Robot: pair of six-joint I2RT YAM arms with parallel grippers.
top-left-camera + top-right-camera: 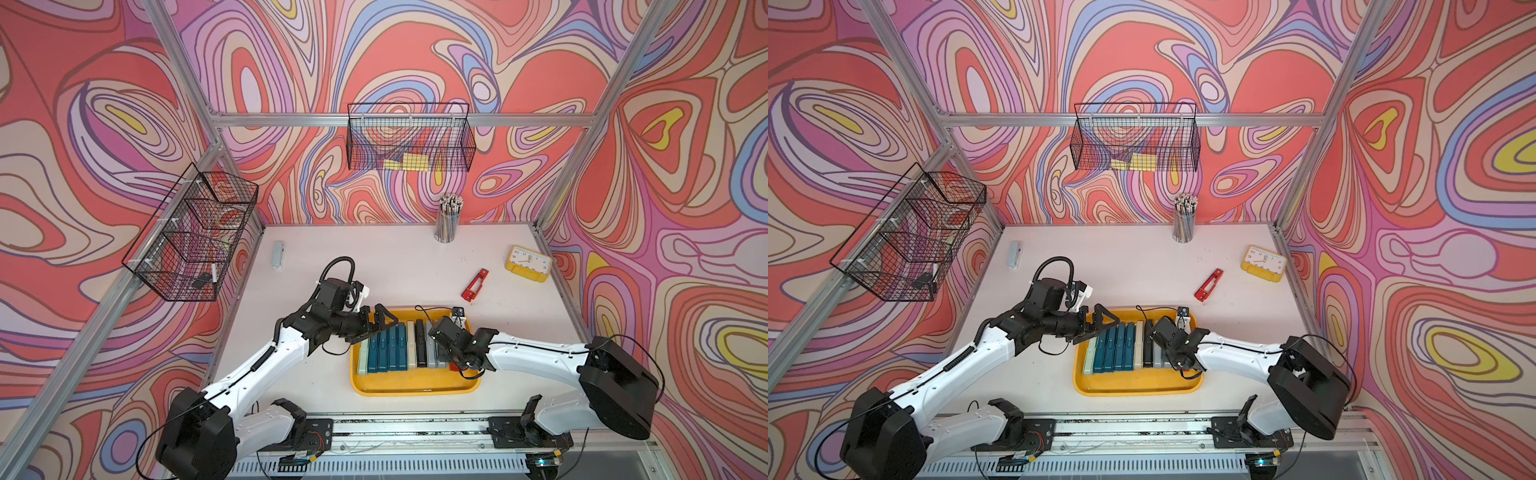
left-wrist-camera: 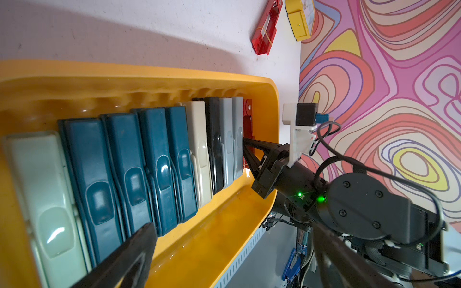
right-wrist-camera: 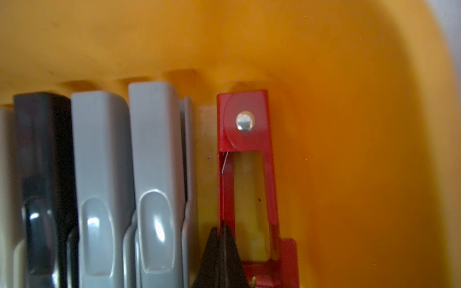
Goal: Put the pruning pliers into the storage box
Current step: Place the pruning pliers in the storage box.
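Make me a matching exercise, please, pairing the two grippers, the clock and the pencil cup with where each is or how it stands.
Things:
1. left gripper
2. right gripper
3. clock
4. pencil cup

Places or states:
A. standing at the far edge of the table
B. shut, tips at the red pliers in the tray
C. open over the teal pliers
D. on the table beside the loose red pliers

Pairs: 1-C, 2-B, 3-D, 4-A.

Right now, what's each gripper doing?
Left gripper: open, holding nothing, over the teal pliers.
Right gripper: shut on the red pliers, inside the storage box.
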